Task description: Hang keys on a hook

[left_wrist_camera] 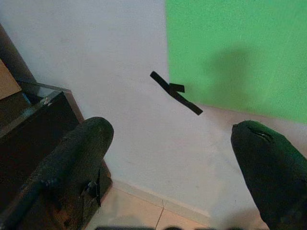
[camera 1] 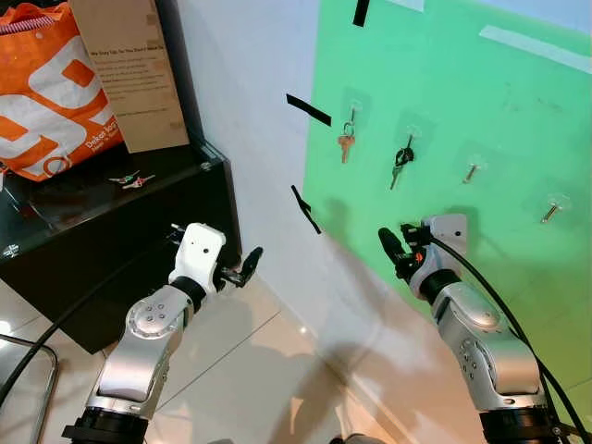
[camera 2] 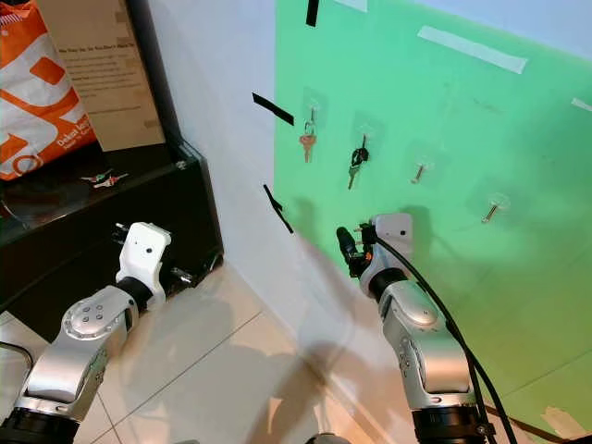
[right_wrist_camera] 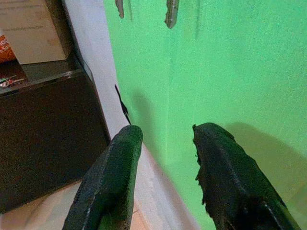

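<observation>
We stand facing a white wall with a green panel (camera 1: 444,120) fixed to it. Four clear hooks run across the panel. The first holds a brass key (camera 1: 346,143), the second a dark key (camera 1: 401,162), and the third hook (camera 1: 472,171) and fourth hook (camera 1: 551,211) are bare.

To our left is a black cabinet (camera 1: 111,240) serving as a bench. On its glass top lie a small set of keys (camera 1: 129,179), beside an orange bag (camera 1: 51,88) and a brown card (camera 1: 129,69).

Our left hand (camera 1: 242,268) hovers near the cabinet's corner, fingers spread apart and holding nothing. Our right hand (camera 1: 396,248) is raised below the hung keys, fingers parted and empty.

As we judge it, the keys on the bench remain to be fetched. They lie flat on glass, so they could slide away from closing fingers. The bare hooks are small, so a key ring could miss and drop to the floor.

The head views show all four hooks and the bench keys. The right wrist view shows just the hanging key tips above its fingers (right_wrist_camera: 225,177).
</observation>
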Controlling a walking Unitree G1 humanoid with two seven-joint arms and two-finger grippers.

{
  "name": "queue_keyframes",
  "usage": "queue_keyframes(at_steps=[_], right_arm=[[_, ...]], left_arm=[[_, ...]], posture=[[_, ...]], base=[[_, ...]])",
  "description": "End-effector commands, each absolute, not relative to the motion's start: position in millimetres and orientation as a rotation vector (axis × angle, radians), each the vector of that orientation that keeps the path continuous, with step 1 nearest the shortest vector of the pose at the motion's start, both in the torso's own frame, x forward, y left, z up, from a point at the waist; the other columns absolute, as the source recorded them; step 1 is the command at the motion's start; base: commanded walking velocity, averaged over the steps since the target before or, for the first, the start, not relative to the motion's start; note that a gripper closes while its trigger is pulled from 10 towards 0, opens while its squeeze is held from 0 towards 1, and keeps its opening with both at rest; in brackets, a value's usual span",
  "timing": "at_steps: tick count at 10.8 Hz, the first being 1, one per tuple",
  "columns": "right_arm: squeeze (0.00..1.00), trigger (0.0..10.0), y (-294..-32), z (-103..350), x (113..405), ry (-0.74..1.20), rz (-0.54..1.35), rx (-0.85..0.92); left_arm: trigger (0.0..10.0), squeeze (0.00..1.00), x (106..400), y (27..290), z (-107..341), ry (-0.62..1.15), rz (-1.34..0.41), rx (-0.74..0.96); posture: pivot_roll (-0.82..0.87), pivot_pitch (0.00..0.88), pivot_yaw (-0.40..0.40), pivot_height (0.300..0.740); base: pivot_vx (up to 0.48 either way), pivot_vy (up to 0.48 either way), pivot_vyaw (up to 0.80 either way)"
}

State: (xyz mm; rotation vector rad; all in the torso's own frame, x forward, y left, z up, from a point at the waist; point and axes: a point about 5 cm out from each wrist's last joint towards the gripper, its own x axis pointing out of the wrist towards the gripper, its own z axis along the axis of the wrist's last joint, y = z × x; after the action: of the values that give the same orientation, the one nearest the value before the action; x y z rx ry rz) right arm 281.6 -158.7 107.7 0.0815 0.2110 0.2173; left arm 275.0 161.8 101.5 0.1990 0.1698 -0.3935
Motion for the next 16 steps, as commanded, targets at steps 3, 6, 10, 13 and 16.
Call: queue_keyframes(at_steps=[3, 6, 10, 13, 16], right_arm=[[0.00, 10.0, -206.3, 133.0, 281.6, 0.152, -0.138, -0.015], [0.00, 10.0, -205.2, 133.6, 286.4, 0.149, -0.128, -0.020], [1.00, 10.0, -188.0, 129.1, 281.8, 0.158, 0.029, 0.007], [1.00, 10.0, -173.0, 123.9, 276.6, 0.138, 0.167, -0.042], [1.00, 10.0, -172.3, 117.4, 264.7, 0.138, 0.207, -0.018]], left_arm=[[10.0, 0.00, 321.5, 166.4, 152.0, 0.171, -0.193, 0.194], [10.0, 0.00, 323.9, 162.3, 146.5, 0.184, -0.216, 0.204], [10.0, 0.33, 326.1, 159.2, 142.7, 0.177, -0.224, 0.231], [10.0, 1.00, 319.2, 162.2, 135.6, 0.148, -0.227, 0.248], [10.0, 1.00, 309.0, 165.0, 136.6, 0.088, -0.193, 0.245]], posture=[[-0.14, 0.000, 0.093, 0.740], [-0.16, 0.000, 0.107, 0.740], [-0.15, 0.000, 0.098, 0.740], [-0.13, 0.000, 0.077, 0.740], [-0.11, 0.000, 0.062, 0.740]], base=[[0.000, 0.000, 0.00], [0.000, 0.000, 0.00], [0.000, 0.000, 0.00], [0.000, 0.000, 0.27], [0.000, 0.000, 0.80]])
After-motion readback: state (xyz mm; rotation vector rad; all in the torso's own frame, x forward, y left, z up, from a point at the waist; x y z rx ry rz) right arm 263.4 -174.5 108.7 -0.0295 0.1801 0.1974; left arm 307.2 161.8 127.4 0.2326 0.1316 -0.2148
